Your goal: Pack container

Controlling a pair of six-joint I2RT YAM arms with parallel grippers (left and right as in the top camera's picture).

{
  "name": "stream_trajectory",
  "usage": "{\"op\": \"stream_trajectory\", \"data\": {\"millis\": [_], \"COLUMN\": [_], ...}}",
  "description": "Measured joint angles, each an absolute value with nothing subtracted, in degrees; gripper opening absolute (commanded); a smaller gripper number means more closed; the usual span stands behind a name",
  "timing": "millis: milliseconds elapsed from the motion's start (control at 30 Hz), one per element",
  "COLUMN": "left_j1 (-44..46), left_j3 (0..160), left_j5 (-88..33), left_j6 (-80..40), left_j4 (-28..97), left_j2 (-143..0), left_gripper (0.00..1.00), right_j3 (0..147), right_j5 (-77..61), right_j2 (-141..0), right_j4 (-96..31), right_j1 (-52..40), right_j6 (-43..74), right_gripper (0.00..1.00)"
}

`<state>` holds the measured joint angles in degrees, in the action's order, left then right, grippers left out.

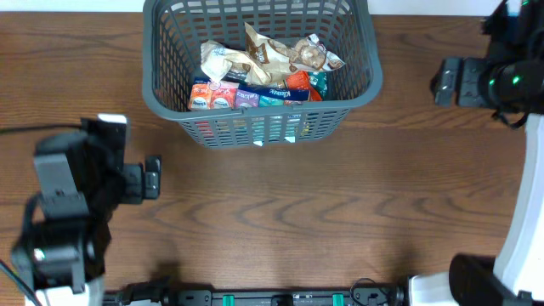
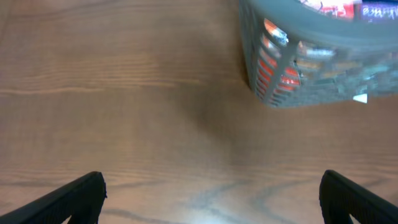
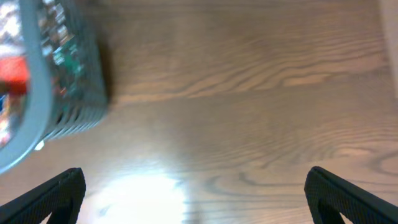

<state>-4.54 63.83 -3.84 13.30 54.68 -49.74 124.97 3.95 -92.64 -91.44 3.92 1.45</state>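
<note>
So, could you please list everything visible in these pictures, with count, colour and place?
dark grey plastic lattice basket: one, dark grey, far middle of the table
crinkled snack bags: a few, beige and white, on top inside the basket
small snack packets: several, orange, pink, blue, teal, along the basket's near wall
wood-grain table: one, brown, under everything
left gripper: one, black, open, empty, over bare table left of the basket
right gripper: one, black, open, empty, over bare table right of the basket
</note>
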Motion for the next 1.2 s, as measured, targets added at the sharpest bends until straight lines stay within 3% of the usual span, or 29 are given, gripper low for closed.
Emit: {"op": "stream_trajectory", "data": {"millis": [333,667,1200], "left_j1": [-3.31,-3.31,-3.31], "left_j3": [48.69,37.82,35.31], "left_j5": [-0.21,0.45,0.45], "left_j6": [13.34,13.39,13.47], "left_j4": [45.58,36.93,35.9], "left_j2": [-32.32,-30.26,-30.26], "left_gripper": [0.99,0.98,0.99], "right_j3": [84.07,49.54,44.27], "right_j5": [3.97,3.62,3.97], "right_j2": [-65.43,-49.23,-49.56], "right_j4": [-65.58,-50.11,-47.94], "right_j1": [-2.35,-2.61,-2.61], "right_j6": [2.87,3.2,2.74], "right_gripper": [0.99,0.99,0.99]}}
